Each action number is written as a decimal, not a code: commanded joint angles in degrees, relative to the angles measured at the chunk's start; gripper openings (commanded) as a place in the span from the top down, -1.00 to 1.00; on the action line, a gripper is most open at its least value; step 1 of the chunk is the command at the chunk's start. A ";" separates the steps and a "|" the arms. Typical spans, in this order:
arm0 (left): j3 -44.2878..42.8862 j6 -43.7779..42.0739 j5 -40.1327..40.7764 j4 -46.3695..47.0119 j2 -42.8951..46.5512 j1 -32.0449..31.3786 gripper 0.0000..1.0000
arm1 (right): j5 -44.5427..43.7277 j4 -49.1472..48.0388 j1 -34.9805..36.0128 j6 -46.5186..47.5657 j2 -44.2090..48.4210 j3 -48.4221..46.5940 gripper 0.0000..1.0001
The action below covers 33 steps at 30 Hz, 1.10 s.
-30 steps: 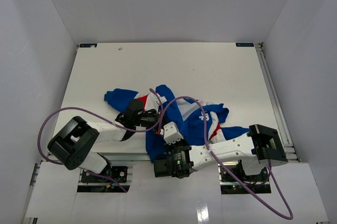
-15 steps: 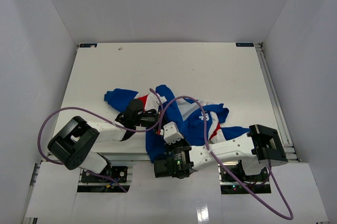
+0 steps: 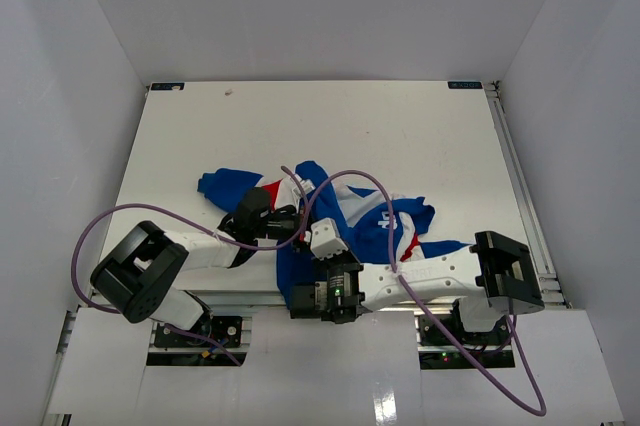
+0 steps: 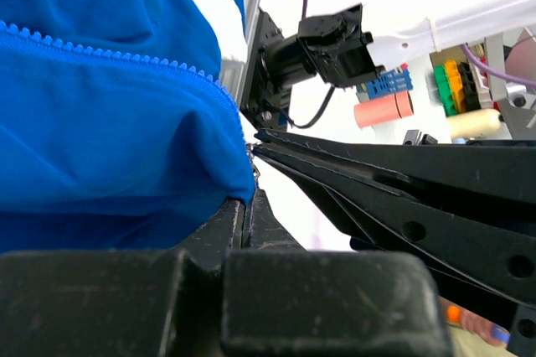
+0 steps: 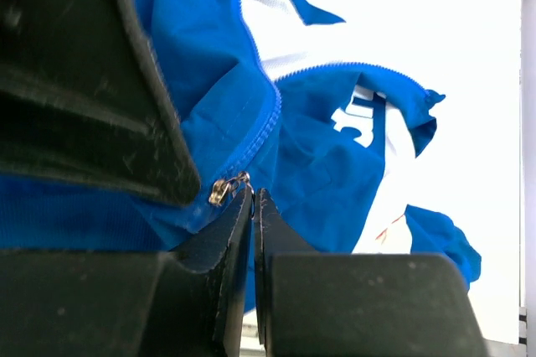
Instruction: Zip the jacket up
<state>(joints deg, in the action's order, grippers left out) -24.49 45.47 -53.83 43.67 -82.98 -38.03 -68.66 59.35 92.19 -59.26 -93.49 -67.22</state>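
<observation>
The jacket (image 5: 327,164) is matt woven cloth, its zip pull (image 5: 222,191) glossy metal.

I am looking at my left arm (image 3: 195,246) and right arm (image 3: 430,274). Both are showing smooth white link shells joined by boxy black motor housings. A purple cable (image 3: 76,264) is looping off the left arm, and a second one is trailing off the right. A small green light (image 3: 337,293) is glowing near the right wrist. The left hand (image 4: 247,202) and right hand (image 5: 253,198) are showing matte black, lightly scuffed fingers (image 5: 280,244).
</observation>
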 commanded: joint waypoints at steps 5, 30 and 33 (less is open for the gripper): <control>0.69 -1.48 -2.36 -0.53 2.81 -0.29 1.00 | -9.44 -1.20 -5.09 3.77 1.09 -4.17 0.85; 1.26 -3.57 4.32 -10.04 9.65 -0.98 1.00 | 17.35 -53.85 -28.45 46.66 13.83 10.41 0.85; 1.38 -3.37 7.95 -16.04 14.38 -0.99 1.00 | 20.62 -57.17 -31.28 48.22 13.05 10.23 0.85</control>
<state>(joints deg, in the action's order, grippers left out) -23.98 42.22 -45.42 37.09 -75.02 -37.78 -49.52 13.33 65.58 -16.23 -81.08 -56.18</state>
